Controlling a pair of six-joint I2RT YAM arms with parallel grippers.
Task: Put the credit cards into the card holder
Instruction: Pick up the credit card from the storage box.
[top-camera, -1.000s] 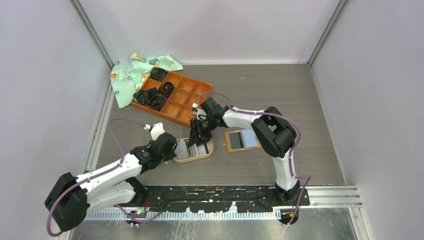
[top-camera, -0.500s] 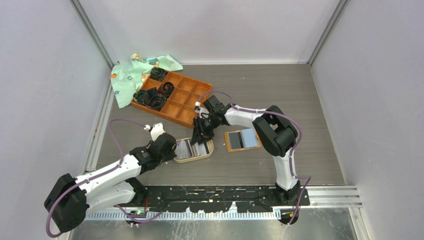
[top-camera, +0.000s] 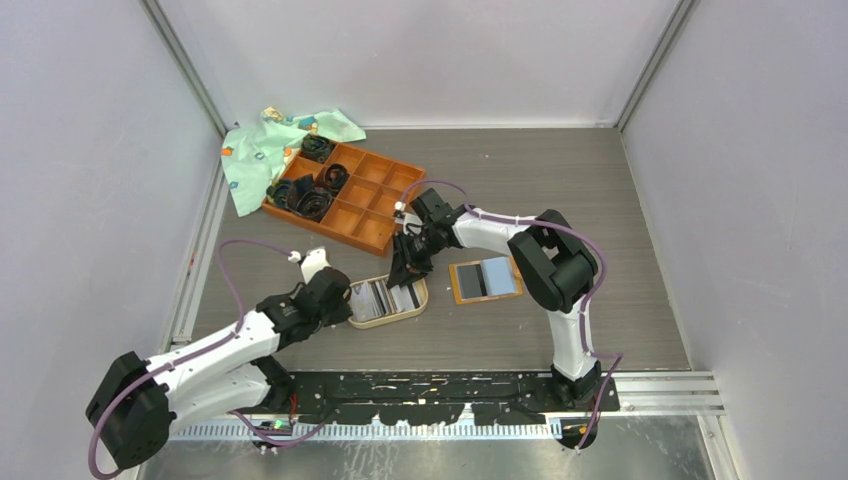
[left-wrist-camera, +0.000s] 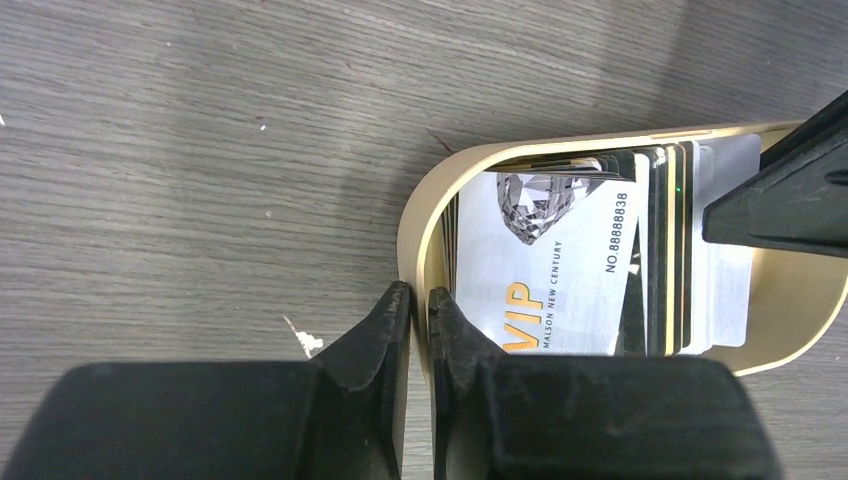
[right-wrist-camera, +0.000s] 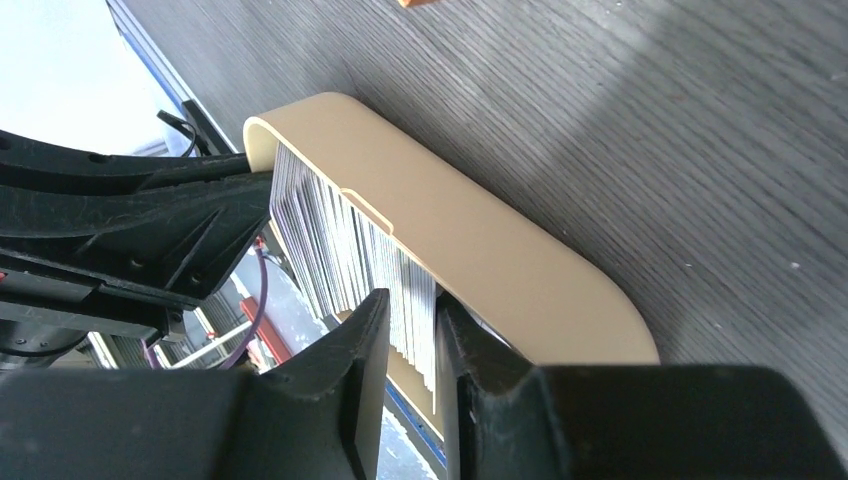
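Observation:
The credit cards (top-camera: 378, 297) stand packed on edge in an oval tan dish (top-camera: 392, 321) at the table's middle. A silver VIP card (left-wrist-camera: 550, 270) faces outward at the stack's left end. My left gripper (left-wrist-camera: 420, 298) is shut on the dish's left rim (left-wrist-camera: 409, 218), one finger inside and one outside. My right gripper (right-wrist-camera: 412, 305) reaches down into the dish's right end, its jaws closing on the edges of several credit cards (right-wrist-camera: 330, 230). The card holder (top-camera: 485, 280) lies open and flat just right of the dish, orange with grey pockets facing up.
An orange-brown compartment tray (top-camera: 372, 205) with coiled black items sits behind the dish, and a pale green patterned cloth (top-camera: 255, 150) lies at the back left. The two grippers (top-camera: 345, 305) (top-camera: 408, 270) are close together over the dish.
The right gripper has shifted slightly to the right among the cards and its jaws have narrowed around them. The left gripper stays on the dish rim.

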